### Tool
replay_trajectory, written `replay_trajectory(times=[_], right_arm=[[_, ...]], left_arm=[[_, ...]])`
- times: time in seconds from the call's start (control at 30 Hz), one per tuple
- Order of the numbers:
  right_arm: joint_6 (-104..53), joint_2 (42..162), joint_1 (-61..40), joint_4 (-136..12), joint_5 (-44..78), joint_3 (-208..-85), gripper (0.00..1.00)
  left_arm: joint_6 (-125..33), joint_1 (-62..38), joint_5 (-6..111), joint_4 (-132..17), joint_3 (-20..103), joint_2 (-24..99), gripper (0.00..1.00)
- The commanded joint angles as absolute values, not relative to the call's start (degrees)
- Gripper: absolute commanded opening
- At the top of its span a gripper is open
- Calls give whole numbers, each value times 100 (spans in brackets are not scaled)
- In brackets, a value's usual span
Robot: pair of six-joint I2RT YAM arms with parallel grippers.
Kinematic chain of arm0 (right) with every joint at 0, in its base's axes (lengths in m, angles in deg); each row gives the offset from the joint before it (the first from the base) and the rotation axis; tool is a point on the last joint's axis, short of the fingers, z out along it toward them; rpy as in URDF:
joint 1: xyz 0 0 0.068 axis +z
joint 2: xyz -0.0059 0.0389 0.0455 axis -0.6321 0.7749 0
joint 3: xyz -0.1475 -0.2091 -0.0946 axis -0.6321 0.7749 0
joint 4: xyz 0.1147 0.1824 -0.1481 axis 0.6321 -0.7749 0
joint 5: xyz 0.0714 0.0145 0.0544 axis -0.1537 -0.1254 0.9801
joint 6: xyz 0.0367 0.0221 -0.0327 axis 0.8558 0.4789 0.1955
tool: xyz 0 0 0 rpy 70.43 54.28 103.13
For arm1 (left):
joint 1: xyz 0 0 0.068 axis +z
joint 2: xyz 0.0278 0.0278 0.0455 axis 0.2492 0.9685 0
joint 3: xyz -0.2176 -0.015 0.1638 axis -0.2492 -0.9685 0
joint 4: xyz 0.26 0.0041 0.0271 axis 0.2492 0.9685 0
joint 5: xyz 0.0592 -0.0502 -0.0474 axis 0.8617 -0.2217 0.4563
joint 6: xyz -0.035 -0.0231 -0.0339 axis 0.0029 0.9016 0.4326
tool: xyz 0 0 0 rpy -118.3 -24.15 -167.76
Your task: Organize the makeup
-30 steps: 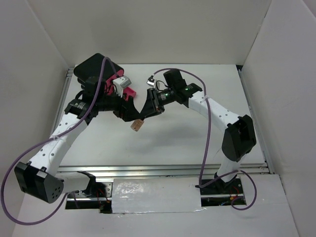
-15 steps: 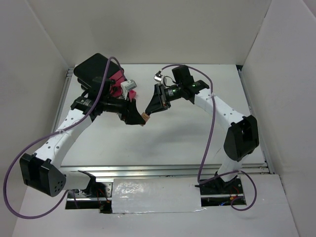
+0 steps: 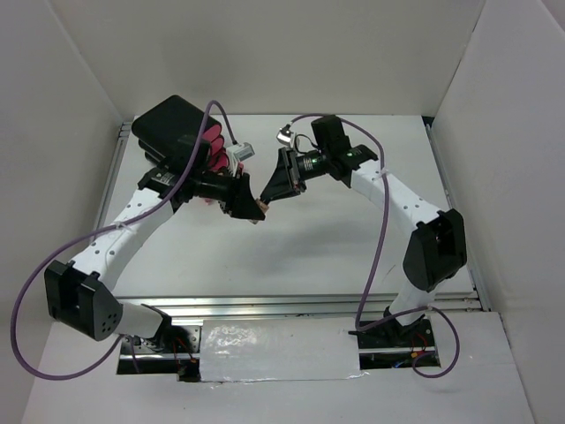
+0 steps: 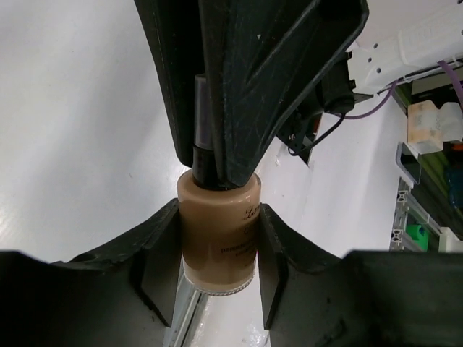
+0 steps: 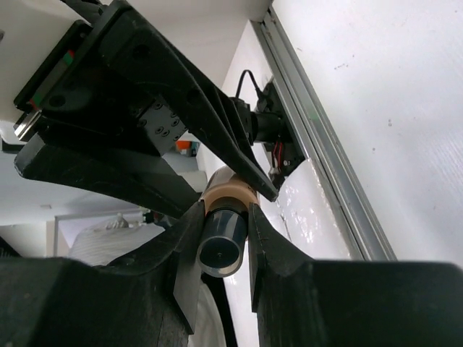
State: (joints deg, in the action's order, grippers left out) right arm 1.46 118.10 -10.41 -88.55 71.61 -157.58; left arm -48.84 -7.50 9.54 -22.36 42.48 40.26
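Note:
A tan bottle (image 3: 259,209) with a dark cap hangs above the table between my two grippers. My left gripper (image 3: 250,208) is shut on its tan body (image 4: 219,235), one finger on each side. My right gripper (image 3: 267,200) is shut on the dark cap (image 5: 221,242), with the tan body (image 5: 231,189) just past its fingertips. In the left wrist view the right gripper's fingers (image 4: 268,79) come down from above over the cap. In the right wrist view the left gripper's fingers (image 5: 145,116) sit above the bottle. The compacts, the packets and the other bottle are out of view.
A large black box (image 3: 169,128) with pink drawer fronts (image 3: 212,146) stands at the back left, just behind the left arm. White walls enclose the table on three sides, with a metal rail (image 3: 291,305) along the near edge.
The two grippers have come together. The bottle has risen from lower left of the right gripper to between both. The left arm has swung right.

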Motion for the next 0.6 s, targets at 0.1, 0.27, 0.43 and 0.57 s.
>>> replay_trajectory(times=[0.1, 0.27, 0.43, 0.57], right_arm=[[853, 11207, -1187, -7602, 7579, -15203, 55], [1925, 10645, -1836, -6733, 6763, -14210, 100], [2279, 9502, -2767, -6826, 5480, -12978, 100], [1874, 9054, -2822, -7441, 5259, -12864, 100]], left_arm=[[-4896, -825, 1440, -2387, 4694, 4136, 2], [-5185, -834, 3553, -2247, 4835, 4233, 0], [-5502, -842, 5850, -2545, 4818, 4584, 0], [-5965, -860, 7583, -3177, 4633, 5005, 0]])
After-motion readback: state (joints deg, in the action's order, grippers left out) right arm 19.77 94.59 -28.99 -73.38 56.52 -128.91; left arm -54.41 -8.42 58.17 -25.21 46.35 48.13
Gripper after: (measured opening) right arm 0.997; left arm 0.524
